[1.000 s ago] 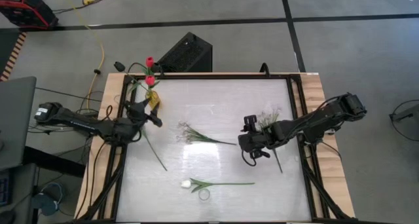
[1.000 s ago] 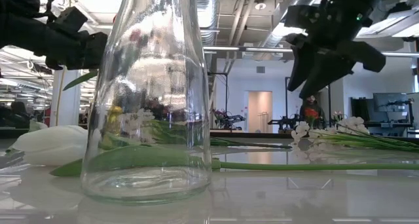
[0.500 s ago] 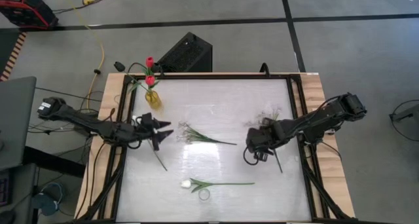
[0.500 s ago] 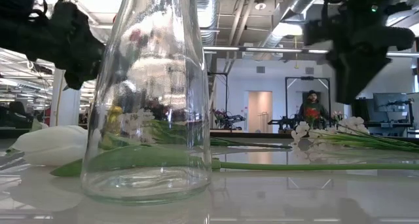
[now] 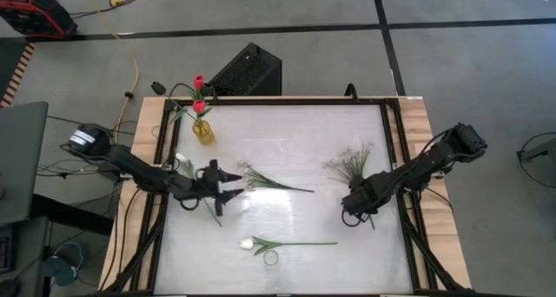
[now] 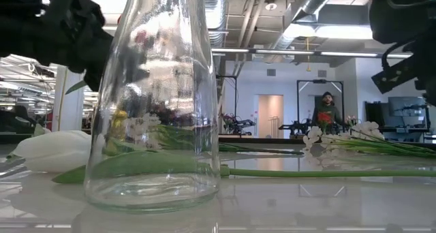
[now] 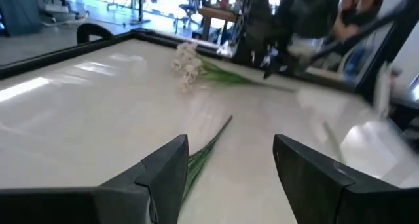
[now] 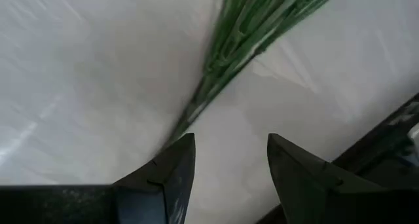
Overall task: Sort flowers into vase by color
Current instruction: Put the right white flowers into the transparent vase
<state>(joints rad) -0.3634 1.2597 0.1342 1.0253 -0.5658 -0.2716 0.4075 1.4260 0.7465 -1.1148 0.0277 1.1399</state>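
A sprig of tiny white blossoms (image 5: 261, 180) lies mid-table. My left gripper (image 5: 230, 177) hovers open just left of its blossom end (image 7: 186, 57), and a loose green stem (image 7: 209, 145) lies ahead between the fingers. A second sprig (image 5: 352, 162) lies to the right. My right gripper (image 5: 354, 203) is open over its stem end (image 8: 196, 106), touching nothing. A white tulip (image 5: 252, 243) lies near the front beside a clear glass vase (image 6: 157, 97). Red tulips stand in a yellow vase (image 5: 202, 128) at the far left.
A black frame (image 5: 395, 158) rims the white table. A black box (image 5: 248, 71) sits beyond the far edge. Cables run along the left side. In the room behind, a person (image 6: 328, 110) stands far off. Open tabletop lies between the two sprigs.
My left gripper has swung away from the yellow vase, toward the table's right and near side, turning to point right at the middle sprig. My right gripper has slid toward the near right from left of the right sprig to over its stem end. Both stay open.
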